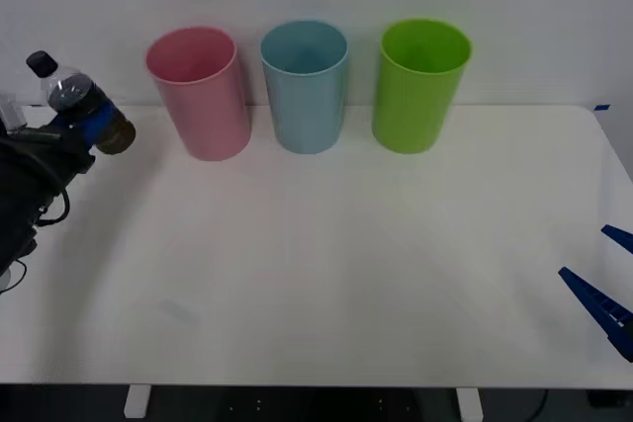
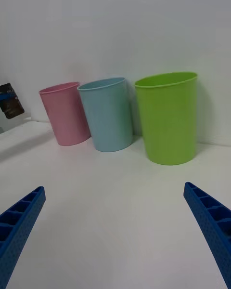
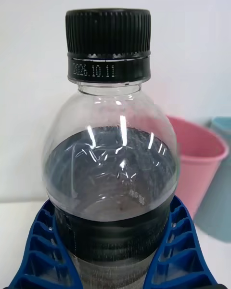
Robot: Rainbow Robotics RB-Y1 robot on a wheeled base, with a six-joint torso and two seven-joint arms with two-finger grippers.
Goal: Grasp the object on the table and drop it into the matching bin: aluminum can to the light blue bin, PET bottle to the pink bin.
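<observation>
Front view: the left gripper is up off the table at its far left edge, blue fingers clamped on the tilted PET bottle, just left of the pink bin. Light blue bin and green bin stand alongside. Right gripper waits low right, jaws wide.

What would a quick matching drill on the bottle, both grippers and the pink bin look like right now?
Things:
1. PET bottle
2. right gripper
3. pink bin
4. left gripper

States:
A. open, low at the table's right edge
B. leftmost of the three bins
C. shut on the bottle
D. held tilted in the air, left of the pink bin

Pairs: 1-D, 2-A, 3-B, 4-C
</observation>
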